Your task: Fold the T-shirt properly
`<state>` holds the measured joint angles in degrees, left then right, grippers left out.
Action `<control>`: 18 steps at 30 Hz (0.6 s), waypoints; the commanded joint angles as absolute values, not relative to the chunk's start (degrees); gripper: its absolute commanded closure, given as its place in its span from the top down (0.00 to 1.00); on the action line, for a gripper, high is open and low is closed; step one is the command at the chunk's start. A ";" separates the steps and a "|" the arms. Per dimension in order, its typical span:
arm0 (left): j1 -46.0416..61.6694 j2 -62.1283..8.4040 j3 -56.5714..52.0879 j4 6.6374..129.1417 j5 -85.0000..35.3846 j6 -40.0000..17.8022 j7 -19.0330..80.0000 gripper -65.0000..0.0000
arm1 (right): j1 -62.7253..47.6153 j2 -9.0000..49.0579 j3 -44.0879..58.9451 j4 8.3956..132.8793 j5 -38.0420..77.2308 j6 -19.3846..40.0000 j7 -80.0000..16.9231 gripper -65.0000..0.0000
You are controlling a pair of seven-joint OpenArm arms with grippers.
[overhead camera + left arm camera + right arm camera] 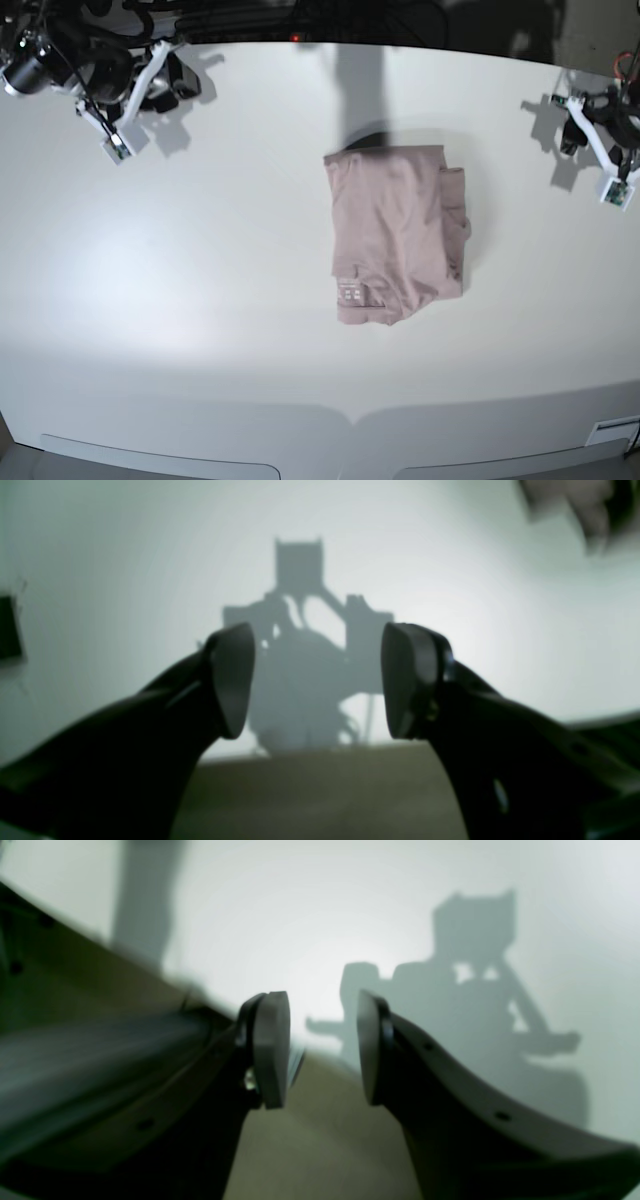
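Observation:
The dusty pink T-shirt (395,232) lies folded into a compact, slightly uneven rectangle in the middle of the white table (180,300), with a small white label near its front edge. My left gripper (317,680) is open and empty, off at the table's far right (590,135), well away from the shirt. My right gripper (322,1047) is open and empty at the table's far left corner (135,100). Both wrist views show only bare table and gripper shadows between the fingers.
A blurred dark shape (580,510) sits at the top right of the left wrist view; I cannot tell what it is. Dark cables and equipment (250,15) run along the table's far edge. The table's rounded front edge (350,415) is near the bottom.

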<state>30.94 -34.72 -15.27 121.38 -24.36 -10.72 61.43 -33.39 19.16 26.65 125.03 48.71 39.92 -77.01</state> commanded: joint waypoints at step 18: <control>47.92 -22.70 -12.19 87.07 -20.93 -26.28 45.89 0.47 | -57.93 14.48 16.73 104.05 33.58 40.00 -55.75 0.36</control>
